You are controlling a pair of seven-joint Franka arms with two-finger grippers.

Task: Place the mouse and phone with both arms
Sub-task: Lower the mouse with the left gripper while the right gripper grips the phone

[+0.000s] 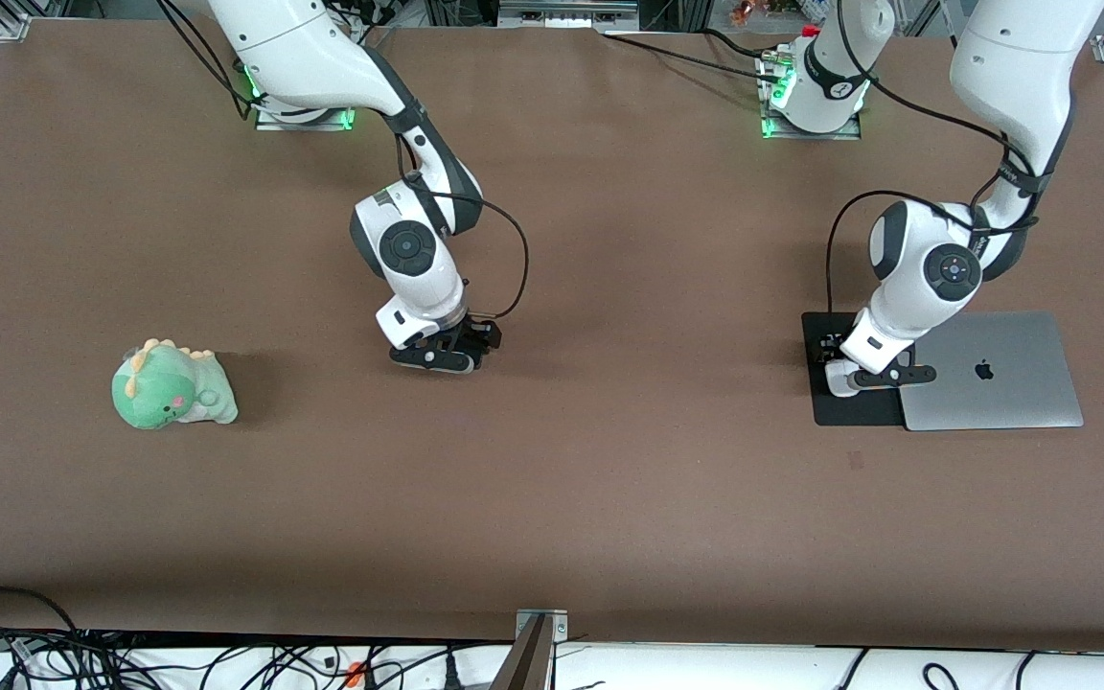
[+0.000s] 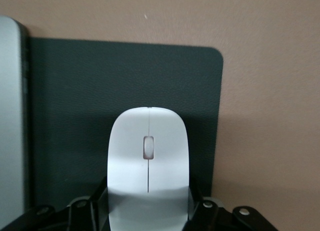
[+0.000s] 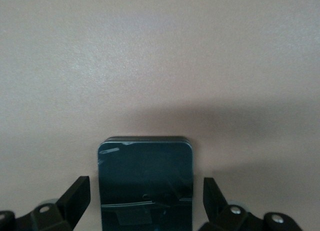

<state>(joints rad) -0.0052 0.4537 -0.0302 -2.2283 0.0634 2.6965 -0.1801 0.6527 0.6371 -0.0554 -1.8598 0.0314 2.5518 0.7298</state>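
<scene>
Squeezing the white mouse, the left gripper sits on the mouse pad beside the laptop; the right gripper is spread wide around the phone mid-desk.

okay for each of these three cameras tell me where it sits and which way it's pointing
Front view: high across the table, facing both arms' bases; shows both arms, a plush dinosaur and a laptop.
Left wrist view: on the left arm's wrist, looking down at the mouse on the mouse pad; left gripper shut on it.
Right wrist view: on the right wrist, looking down at the phone on the table; right gripper open around it.
Shared: front and left wrist views both show pad and laptop.
</scene>
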